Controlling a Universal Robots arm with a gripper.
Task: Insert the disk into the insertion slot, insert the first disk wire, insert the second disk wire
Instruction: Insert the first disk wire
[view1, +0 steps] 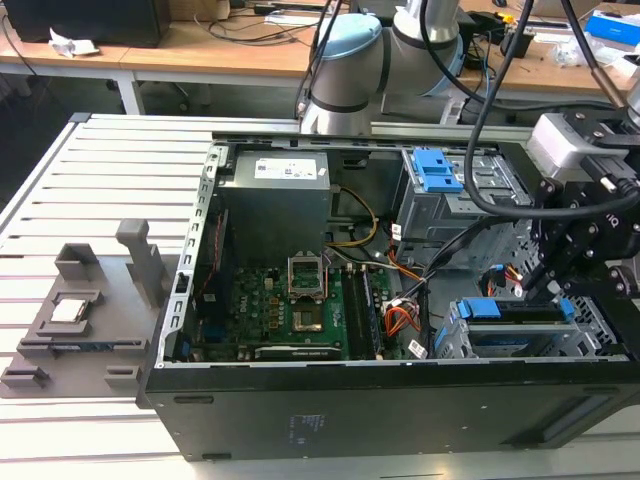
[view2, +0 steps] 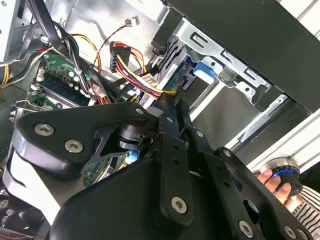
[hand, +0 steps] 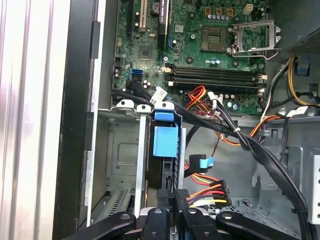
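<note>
**A:** Where's the disk (hand: 165, 142)?

**B:** On edge inside the insertion slot (hand: 122, 150), its blue carrier tab poking out of the cage. That's in the corner of the open computer case (view1: 350, 420), at the exterior view's right.

**A:** And the gripper (hand: 172, 197)?

**B:** Right over that cage, at the disk's end. The fingers (view2: 170, 130) are pinched close, only a sliver between them, and I can't make out anything clamped in there.

**A:** The wires?

**B:** A black power plug (hand: 217, 189) with red, yellow and black leads lies loose just beside the fingers. A small plug with a blue tab (hand: 200, 162) hangs free near the disk.

**A:** Anything else?

**B:** There's the motherboard (view1: 300, 310) beyond, and a person's hand (view2: 272, 182) on a blue-ringed knob (view2: 285, 170).
</note>
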